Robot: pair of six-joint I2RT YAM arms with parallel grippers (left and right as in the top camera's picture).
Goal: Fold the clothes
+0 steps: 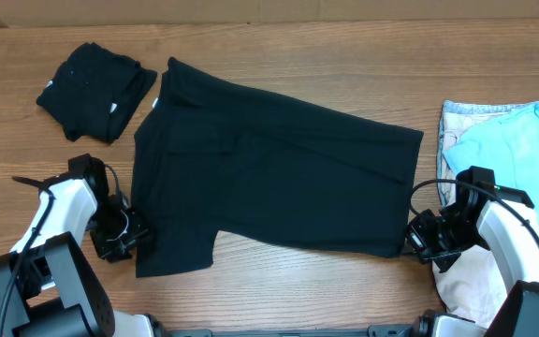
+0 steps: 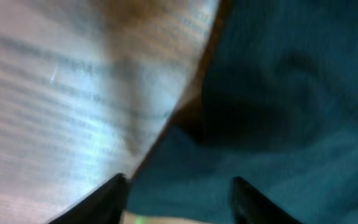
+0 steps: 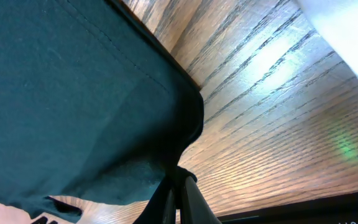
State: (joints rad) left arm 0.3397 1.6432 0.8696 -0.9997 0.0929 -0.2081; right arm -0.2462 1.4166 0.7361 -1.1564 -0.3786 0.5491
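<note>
The black garment (image 1: 269, 168) lay spread flat in the middle of the surface (image 1: 344, 56), its long axis running from left edge to right edge, a touch tilted. The right jaws were pinched shut on its near right corner. The left jaws sat at the near left corner, parted, with the hem between them but not yet gripped. Each arm had its own end, and the cloth stretched away towards the far edge. I reckoned the left had to close first.

I see the bench (image 1: 344, 28) as grained wood with a soft sheen under the lights. The black garment (image 1: 269, 168) looks like matt, smooth cloth.
</note>
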